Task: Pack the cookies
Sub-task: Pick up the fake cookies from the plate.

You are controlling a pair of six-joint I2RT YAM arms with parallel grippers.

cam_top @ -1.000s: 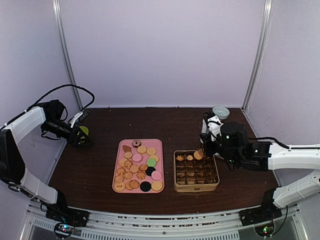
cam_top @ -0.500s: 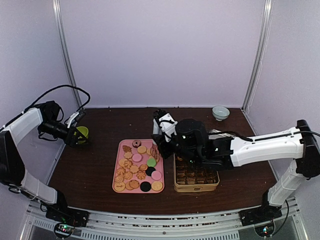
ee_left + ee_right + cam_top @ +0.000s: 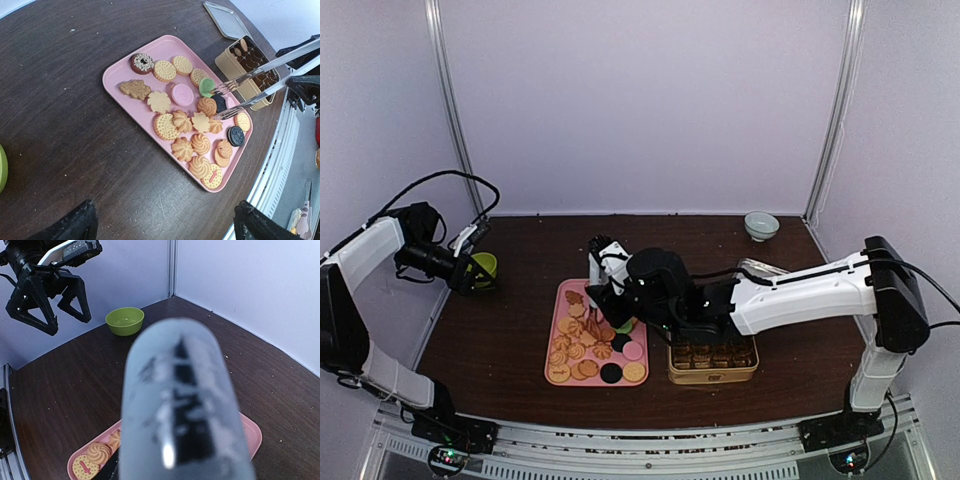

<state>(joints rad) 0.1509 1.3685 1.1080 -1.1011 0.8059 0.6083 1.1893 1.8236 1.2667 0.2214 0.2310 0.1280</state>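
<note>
Right wrist: the blurred tongs (image 3: 185, 405) block most of the view. Beyond the pink tray (image 3: 252, 432), the left gripper (image 3: 70, 326) hangs with fingers spread, near the green bowl (image 3: 124, 320).

Left wrist: the cookies (image 3: 192, 125) crowd the tray, many touching. The right gripper (image 3: 306, 86) clamps the tongs, tips apart over the cookies left of the green disc (image 3: 206, 86). Straddle one cookie only and squeeze gently.

Top: the tin sits just beside the tray, so lift clear of its wall.

You see the worktop (image 3: 510, 340) from above-behind; both wrist views look down closer, all three sharing the pink tray (image 3: 117, 76).
</note>
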